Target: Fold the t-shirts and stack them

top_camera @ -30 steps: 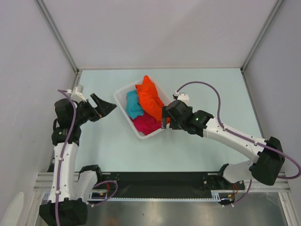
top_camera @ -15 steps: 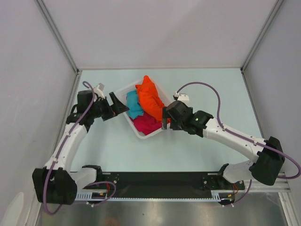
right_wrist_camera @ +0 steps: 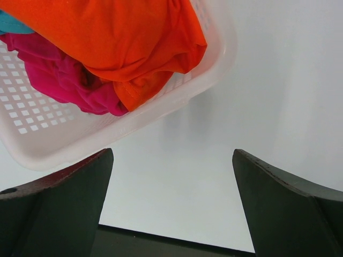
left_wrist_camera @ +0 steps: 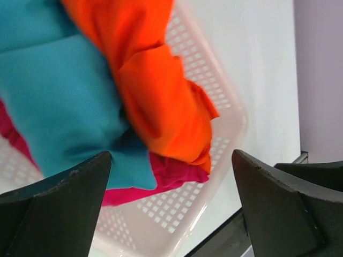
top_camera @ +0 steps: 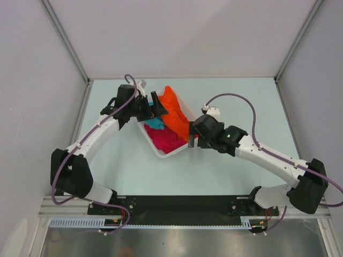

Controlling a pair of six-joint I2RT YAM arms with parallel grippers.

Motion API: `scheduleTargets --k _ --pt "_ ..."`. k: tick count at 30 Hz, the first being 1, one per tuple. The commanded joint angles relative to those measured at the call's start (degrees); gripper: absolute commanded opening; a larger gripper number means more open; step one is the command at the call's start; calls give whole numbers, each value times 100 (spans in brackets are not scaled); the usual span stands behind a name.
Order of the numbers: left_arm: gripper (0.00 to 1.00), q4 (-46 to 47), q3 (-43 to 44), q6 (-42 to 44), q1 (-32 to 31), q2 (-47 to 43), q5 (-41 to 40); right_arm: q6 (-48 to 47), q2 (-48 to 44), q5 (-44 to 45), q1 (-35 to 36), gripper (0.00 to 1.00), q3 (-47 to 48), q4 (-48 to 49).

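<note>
**Poised for the first pick**

The left claw, fingers spread wide and empty, hovers over the white slotted plastic basket. Directly beneath it lie the crumpled bright orange t-shirt, the teal t-shirt and the magenta-pink t-shirt. The right claw, equally wide and empty, hangs well above the table, the basket's wall just ahead. Nothing is folded yet; the next move likely calls for a descent onto the orange cloth and a firm pinch.
</note>
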Motion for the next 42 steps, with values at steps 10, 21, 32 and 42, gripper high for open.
scheduleTargets --k 10,21,32,42 --pt "100 326 1007 -117 -562 871 -171 -16 -303 116 -148 100 -248 -73" --pt "100 150 892 112 -641 1416 -866 37 -471 37 -227 100 -450 -38" --pt "0 230 1419 375 -773 2006 172 116 -690 63 -236 100 -556 -152" --pt "0 -842 2904 613 -764 1075 -320 195 -796 20 -253 100 -854 23"
